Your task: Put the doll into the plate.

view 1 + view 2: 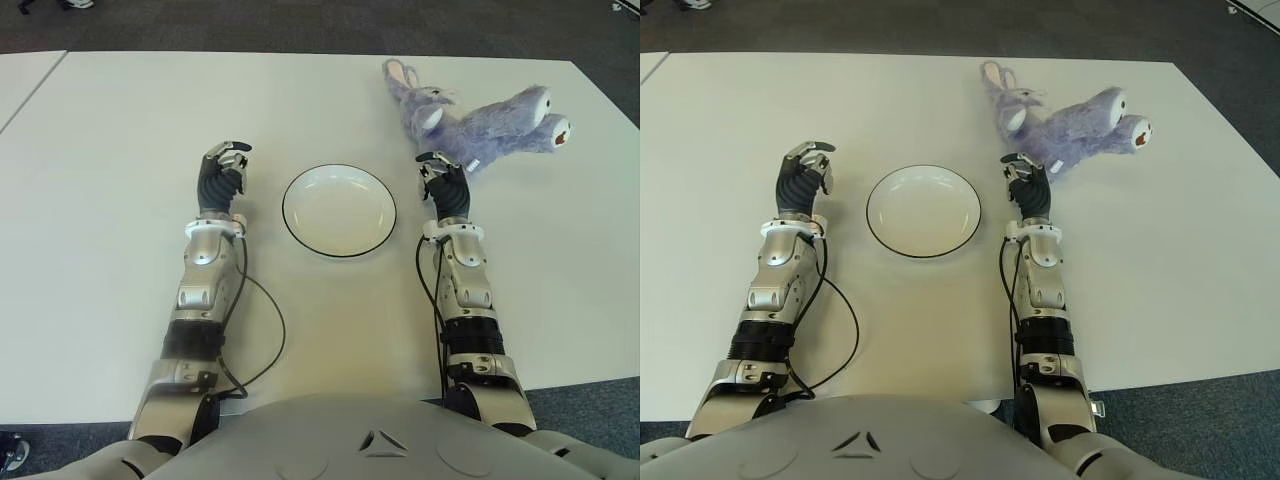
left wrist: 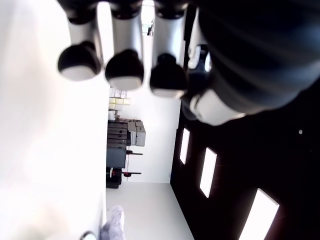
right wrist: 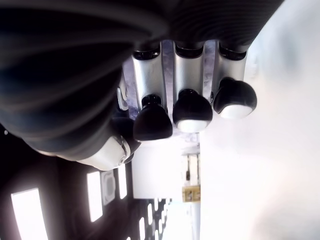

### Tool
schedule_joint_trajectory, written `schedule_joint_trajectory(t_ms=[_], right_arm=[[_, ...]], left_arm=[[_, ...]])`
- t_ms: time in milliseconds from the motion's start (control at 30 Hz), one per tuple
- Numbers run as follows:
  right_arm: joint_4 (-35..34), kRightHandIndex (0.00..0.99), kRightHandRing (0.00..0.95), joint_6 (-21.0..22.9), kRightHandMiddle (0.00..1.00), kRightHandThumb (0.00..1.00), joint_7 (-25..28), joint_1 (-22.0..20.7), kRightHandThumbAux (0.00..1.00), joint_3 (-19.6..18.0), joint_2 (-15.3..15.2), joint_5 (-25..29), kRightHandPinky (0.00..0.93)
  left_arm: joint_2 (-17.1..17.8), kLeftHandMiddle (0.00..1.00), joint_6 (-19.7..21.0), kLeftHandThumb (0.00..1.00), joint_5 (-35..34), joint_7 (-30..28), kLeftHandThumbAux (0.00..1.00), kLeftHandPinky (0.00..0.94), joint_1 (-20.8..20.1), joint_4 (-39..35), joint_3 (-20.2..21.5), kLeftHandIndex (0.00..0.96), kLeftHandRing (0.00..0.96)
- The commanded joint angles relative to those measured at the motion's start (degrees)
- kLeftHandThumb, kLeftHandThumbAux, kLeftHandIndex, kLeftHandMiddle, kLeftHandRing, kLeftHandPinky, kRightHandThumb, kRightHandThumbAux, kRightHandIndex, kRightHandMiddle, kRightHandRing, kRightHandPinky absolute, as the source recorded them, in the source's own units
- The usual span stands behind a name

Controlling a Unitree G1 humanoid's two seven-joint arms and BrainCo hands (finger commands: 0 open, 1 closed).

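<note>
Purple bunny doll lying on white counter, far right of empty plate. Right hand just beside doll, fingers curled, holding nothing. Left hand left of plate, curled too, empty.

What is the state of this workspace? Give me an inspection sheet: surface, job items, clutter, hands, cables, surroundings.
Surface: white table, bare apart from the job's things.
Job's things: purple plush doll lying on the table at the far right; white plate with a dark rim, empty, at the centre between the two hands.
Clutter: nothing seen.
Hands: left hand left of the plate, fingers curled, holding nothing; right hand right of the plate, just short of the doll, fingers curled, holding nothing.
Cables: black cable looping from the left forearm; another black cable along the right forearm.
Surroundings: dark carpet beyond the table; a second white table at far left.
</note>
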Motion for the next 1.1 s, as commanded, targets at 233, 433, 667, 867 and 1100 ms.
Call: schedule_joint_trajectory(t_ms=[233, 433, 667, 867, 1100], right_arm=[[1.64, 0.442, 0.868, 1.49, 0.875, 0.714, 0.53, 4.56, 0.714, 0.56, 0.89, 0.07, 0.874], [1.49, 0.442, 0.869, 1.93, 0.875, 0.714, 0.97, 4.59, 0.714, 0.87, 0.77, 0.06, 0.872], [1.27, 0.442, 0.863, 2.84, 0.87, 0.713, 1.15, 4.38, 0.714, 1.51, 0.89, -0.09, 0.864], [0.88, 0.442, 0.86, 3.43, 0.865, 0.713, 1.68, 4.41, 0.714, 1.84, 0.76, -0.04, 0.863], [0.67, 0.442, 0.862, 2.57, 0.867, 0.712, 2.81, 4.37, 0.714, 2.02, 0.53, 0.2, 0.87]], left_arm=[[-3.58, 0.856, -0.73, 0.71, 1.39, 1.04, 0.704, 0.862, 6.17, 3.47, -0.15, 0.443, 0.864], [-3.44, 0.856, -0.79, 0.71, 1.98, 1.43, 0.704, 0.855, 6.15, 3.38, -0.06, 0.443, 0.864], [-3.62, 0.86, -1.01, 0.709, 2.47, 2.13, 0.705, 0.861, 5.91, 3.47, 0.16, 0.442, 0.866], [-4.04, 0.857, -0.92, 0.71, 3.04, 3.3, 0.704, 0.862, 6.12, 2.66, 0.17, 0.443, 0.865], [-3.8, 0.857, -0.69, 0.707, 2.58, 2.93, 0.706, 0.855, 6.05, 2.84, 0.3, 0.442, 0.867]])
